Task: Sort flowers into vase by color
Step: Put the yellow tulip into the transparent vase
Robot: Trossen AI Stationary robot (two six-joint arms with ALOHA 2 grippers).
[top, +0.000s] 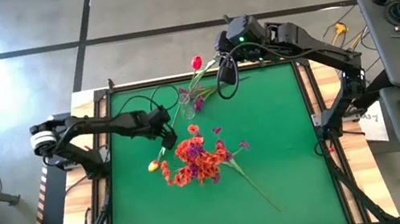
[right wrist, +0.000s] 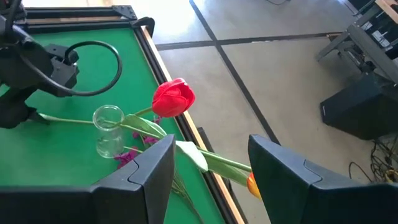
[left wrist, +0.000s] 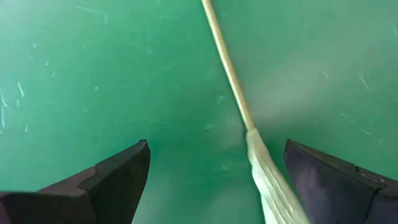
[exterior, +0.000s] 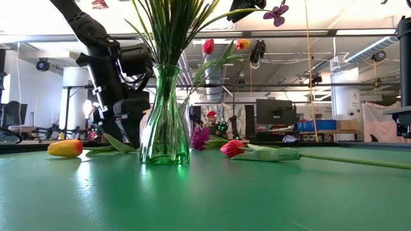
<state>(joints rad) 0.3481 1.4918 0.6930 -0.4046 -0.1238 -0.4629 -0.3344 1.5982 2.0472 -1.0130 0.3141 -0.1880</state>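
While my left gripper [left wrist: 211,171] straddled a pale stem [left wrist: 227,65], fingers apart, my right gripper [right wrist: 208,165] stayed part open above a red tulip [right wrist: 174,98] in the clear vase [right wrist: 109,129].

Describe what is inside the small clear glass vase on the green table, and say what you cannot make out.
The vase holds green stems in the right wrist view: open rim, clear walls. A red tulip stands in it, below the right gripper. Purple sprays lie beside its base.
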